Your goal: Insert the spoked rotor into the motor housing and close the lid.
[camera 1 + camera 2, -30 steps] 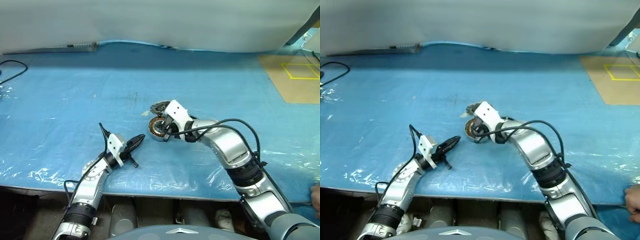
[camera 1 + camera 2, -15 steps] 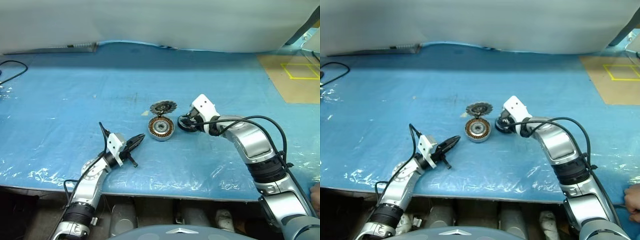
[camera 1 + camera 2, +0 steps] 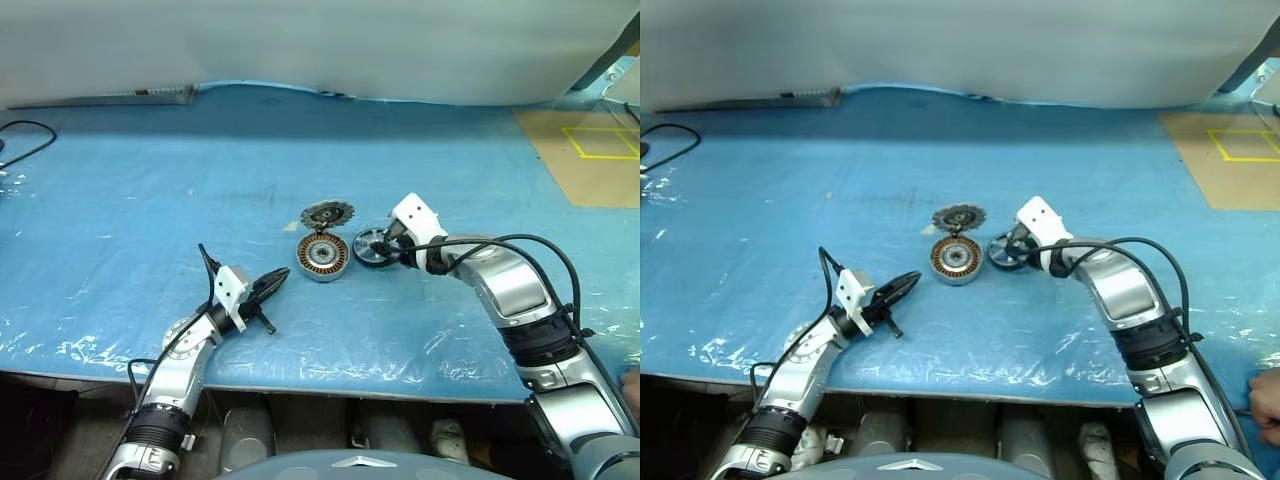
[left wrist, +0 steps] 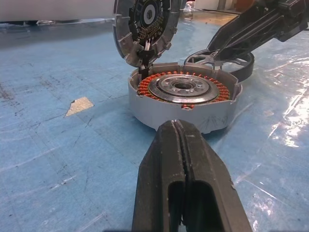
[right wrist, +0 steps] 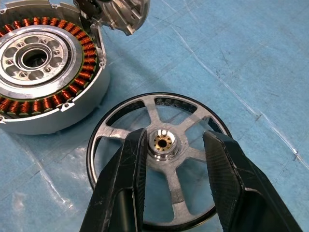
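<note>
The motor housing (image 3: 322, 257) sits on the blue plastic-covered table (image 3: 130, 190), open on top. Inside it a ring of copper windings surrounds a silver centre plate with a hole at its middle; the rotor is not in it. The lid (image 3: 327, 214) stands tilted at the housing's far edge, dark inner face toward the housing, touching its rim.

The spoked rotor (image 5: 159, 157) lies flat on the table just to the right of the housing, very close to its wall. The right gripper (image 5: 170, 145) is over it with its 2 fingers parted, 1 on each side of the hub; whether they touch the spokes I cannot tell.

The left gripper (image 4: 181, 145) is closed and empty, low over the table to the near left of the housing.
</note>
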Controlling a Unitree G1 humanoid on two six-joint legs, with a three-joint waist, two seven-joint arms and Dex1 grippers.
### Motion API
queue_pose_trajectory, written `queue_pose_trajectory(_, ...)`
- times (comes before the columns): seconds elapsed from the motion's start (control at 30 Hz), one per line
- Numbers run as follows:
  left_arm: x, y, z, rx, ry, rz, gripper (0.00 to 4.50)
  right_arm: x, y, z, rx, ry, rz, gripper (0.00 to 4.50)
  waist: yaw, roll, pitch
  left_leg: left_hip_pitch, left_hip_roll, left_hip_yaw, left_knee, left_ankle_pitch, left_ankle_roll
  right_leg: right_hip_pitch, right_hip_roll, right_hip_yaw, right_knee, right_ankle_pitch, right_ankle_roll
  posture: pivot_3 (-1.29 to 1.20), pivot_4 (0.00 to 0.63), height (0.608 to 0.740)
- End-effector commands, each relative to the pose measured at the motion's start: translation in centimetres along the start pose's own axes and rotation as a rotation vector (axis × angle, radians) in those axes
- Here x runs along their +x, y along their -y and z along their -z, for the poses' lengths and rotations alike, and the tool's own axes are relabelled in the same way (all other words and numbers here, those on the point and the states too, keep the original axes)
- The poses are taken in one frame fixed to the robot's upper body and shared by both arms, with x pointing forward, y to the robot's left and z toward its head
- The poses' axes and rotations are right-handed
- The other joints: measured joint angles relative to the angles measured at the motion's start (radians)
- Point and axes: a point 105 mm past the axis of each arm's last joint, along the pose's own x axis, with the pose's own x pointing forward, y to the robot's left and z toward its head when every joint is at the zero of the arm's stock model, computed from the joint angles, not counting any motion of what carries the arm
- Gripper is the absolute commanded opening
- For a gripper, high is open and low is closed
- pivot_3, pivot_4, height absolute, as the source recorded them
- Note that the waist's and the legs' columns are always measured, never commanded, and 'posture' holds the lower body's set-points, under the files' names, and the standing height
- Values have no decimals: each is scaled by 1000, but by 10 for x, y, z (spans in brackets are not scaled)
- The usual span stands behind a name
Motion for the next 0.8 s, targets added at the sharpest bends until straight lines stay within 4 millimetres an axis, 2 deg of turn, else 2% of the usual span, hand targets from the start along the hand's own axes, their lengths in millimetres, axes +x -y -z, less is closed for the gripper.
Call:
queue_pose_trajectory(0.03,1,-3,-12,28,38,-6,0,-2,4,4,-34,-18,4,1880,0,0,0,0,0,0,0,0,0,0,0,0,0,0,0,0,150,740)
queue_pose_trajectory(0.23,0,-2,-12,27,38,-13,0,-1,0,15,-34,-45,-22,1880,0,0,0,0,0,0,0,0,0,0,0,0,0,0,0,0,150,740)
queue_pose_trajectory(0.57,-3,0,-7,21,28,-12,0,-8,0,0,-33,15,-51,1880,0,0,0,0,0,0,0,0,0,0,0,0,0,0,0,0,150,740)
queue_pose_trajectory(0.8,-3,0,-7,22,25,-13,0,-8,0,0,-48,14,-44,1880,0,0,0,0,0,0,0,0,0,0,0,0,0,0,0,0,150,740)
